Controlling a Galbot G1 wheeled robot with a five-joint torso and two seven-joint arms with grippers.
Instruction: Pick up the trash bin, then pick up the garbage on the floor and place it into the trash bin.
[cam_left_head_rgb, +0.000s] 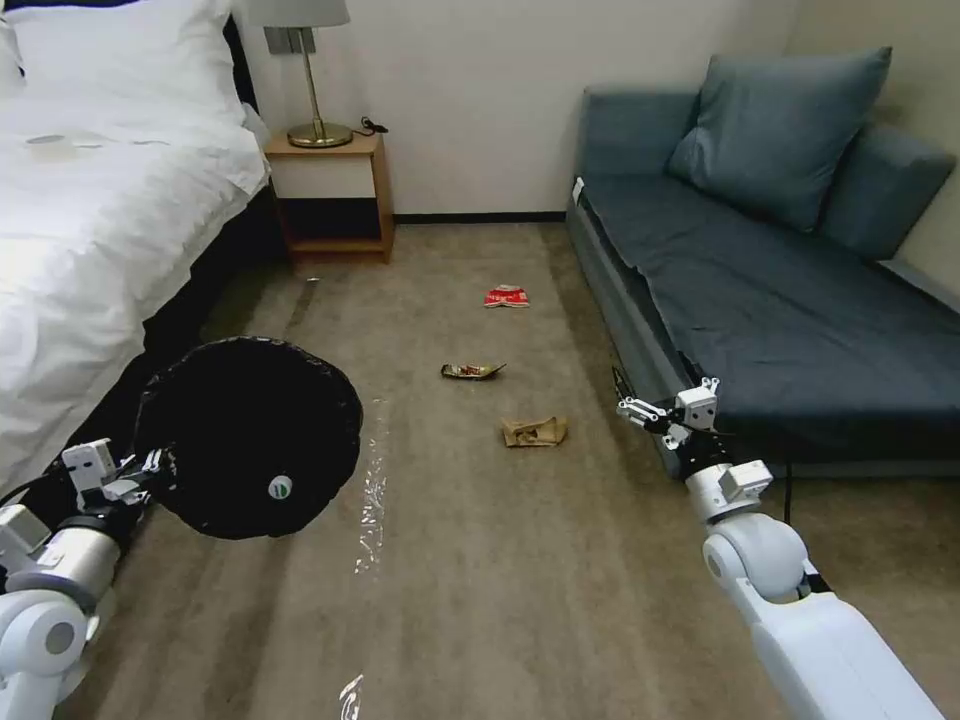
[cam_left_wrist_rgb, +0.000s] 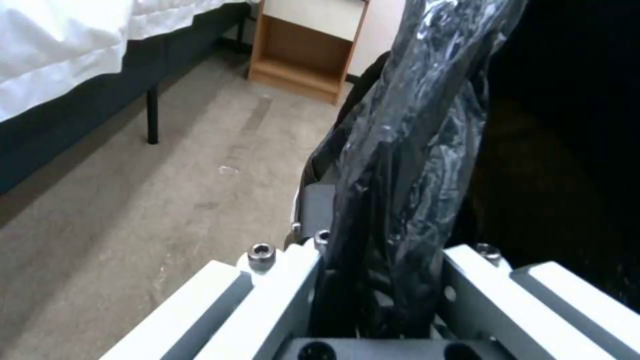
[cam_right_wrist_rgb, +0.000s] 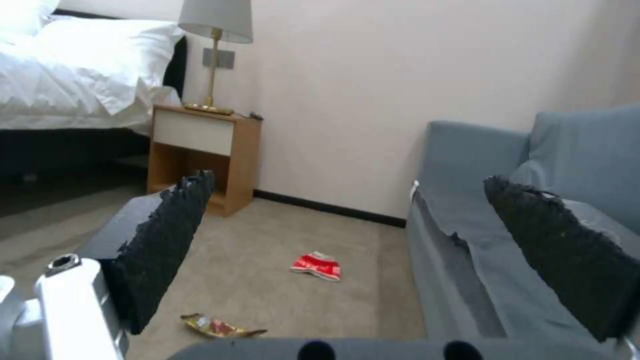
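Observation:
The trash bin (cam_left_head_rgb: 250, 430), lined with a crinkled black bag (cam_left_wrist_rgb: 400, 165), hangs above the floor at the left. My left gripper (cam_left_head_rgb: 150, 468) is shut on its rim. Inside the bin lies a small round white-and-green piece (cam_left_head_rgb: 280, 487). Three pieces of garbage lie on the carpet: a red-and-white packet (cam_left_head_rgb: 507, 296) (cam_right_wrist_rgb: 317, 265) farthest off, a dark snack wrapper (cam_left_head_rgb: 472, 371) (cam_right_wrist_rgb: 220, 326) in the middle, and a crumpled brown paper bag (cam_left_head_rgb: 534, 431) nearest. My right gripper (cam_left_head_rgb: 640, 410) (cam_right_wrist_rgb: 360, 240) hovers open beside the sofa's front edge, right of the paper bag, holding nothing.
A white bed (cam_left_head_rgb: 90, 230) runs along the left. A wooden nightstand (cam_left_head_rgb: 335, 195) with a lamp (cam_left_head_rgb: 315, 70) stands at the far wall. A blue-grey sofa (cam_left_head_rgb: 790, 300) fills the right side. Shiny streaks (cam_left_head_rgb: 372, 490) mark the carpet between the arms.

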